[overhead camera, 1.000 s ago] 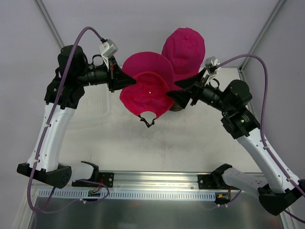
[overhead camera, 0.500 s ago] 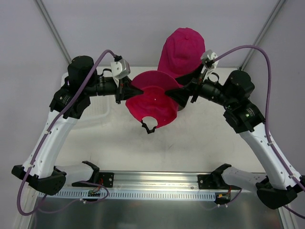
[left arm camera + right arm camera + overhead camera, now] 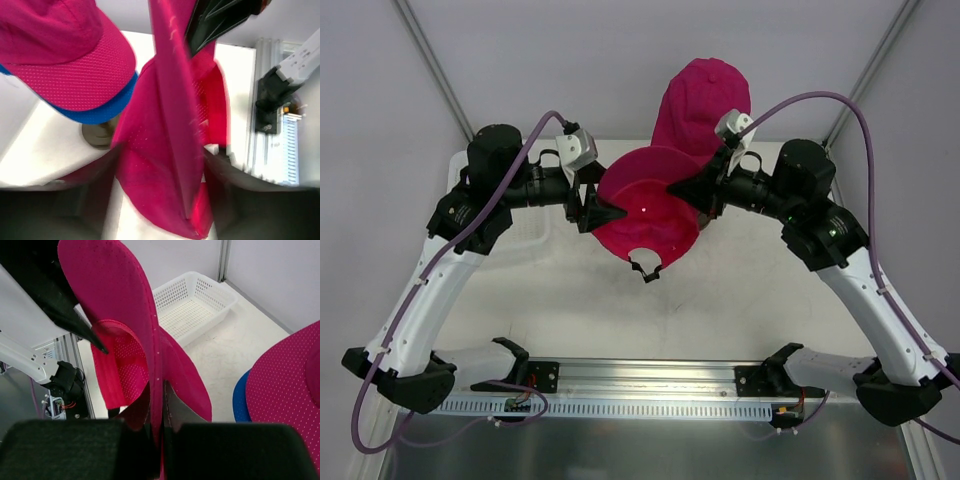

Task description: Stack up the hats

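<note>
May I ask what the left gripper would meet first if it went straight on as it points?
The magenta cap pinched by the right gripper, hanging between the open fingers of the left gripper.

A white tabletop (image 3: 740, 310) carried the scene. On it, a white perforated plastic basket (image 3: 192, 305) stood upright with its open side up, close to a metal corner post (image 3: 224, 260) where pale grey walls (image 3: 270, 280) met. Well apart from the basket, a round brownish stand base (image 3: 100, 136) rested flat on the tabletop; only its foot showed. Along the tabletop's near edge ran an aluminium rail (image 3: 650, 375), with a slotted white strip (image 3: 650, 408) just beside it and a dark grey metal sheet (image 3: 650, 450) nearer. From above, two thin frame bars (image 3: 420, 50) slanted up the back walls, one on each side.
</note>
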{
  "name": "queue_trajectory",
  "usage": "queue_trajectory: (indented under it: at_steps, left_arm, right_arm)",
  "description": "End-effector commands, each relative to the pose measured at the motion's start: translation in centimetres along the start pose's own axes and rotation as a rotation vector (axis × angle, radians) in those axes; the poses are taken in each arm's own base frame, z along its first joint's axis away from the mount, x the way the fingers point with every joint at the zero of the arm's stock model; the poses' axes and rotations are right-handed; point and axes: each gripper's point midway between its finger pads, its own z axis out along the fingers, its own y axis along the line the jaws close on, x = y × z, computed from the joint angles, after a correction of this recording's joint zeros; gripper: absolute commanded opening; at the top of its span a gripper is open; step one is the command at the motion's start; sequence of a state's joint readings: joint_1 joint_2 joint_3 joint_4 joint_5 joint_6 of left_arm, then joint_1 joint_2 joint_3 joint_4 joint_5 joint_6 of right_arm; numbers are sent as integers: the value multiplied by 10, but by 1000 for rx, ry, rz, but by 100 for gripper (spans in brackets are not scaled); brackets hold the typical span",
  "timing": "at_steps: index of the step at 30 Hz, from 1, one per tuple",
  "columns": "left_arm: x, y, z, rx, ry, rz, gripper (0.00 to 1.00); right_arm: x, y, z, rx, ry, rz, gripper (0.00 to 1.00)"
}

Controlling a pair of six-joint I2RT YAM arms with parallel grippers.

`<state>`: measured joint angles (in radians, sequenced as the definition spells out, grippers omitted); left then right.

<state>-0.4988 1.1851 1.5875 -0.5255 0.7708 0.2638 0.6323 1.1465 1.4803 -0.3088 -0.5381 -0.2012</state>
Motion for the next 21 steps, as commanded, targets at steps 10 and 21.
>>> queue_trajectory:
  at_steps: [10, 21]
  left_arm:
    - [-21, 13, -63, -286, -72, 188, 68]
    - [-34, 14, -80, -423, -5, 935, 0]
  right_arm:
    - [-145, 2, -62, 237, -454, -323, 0]
    - [-157, -18, -18, 245, -483, -184, 1]
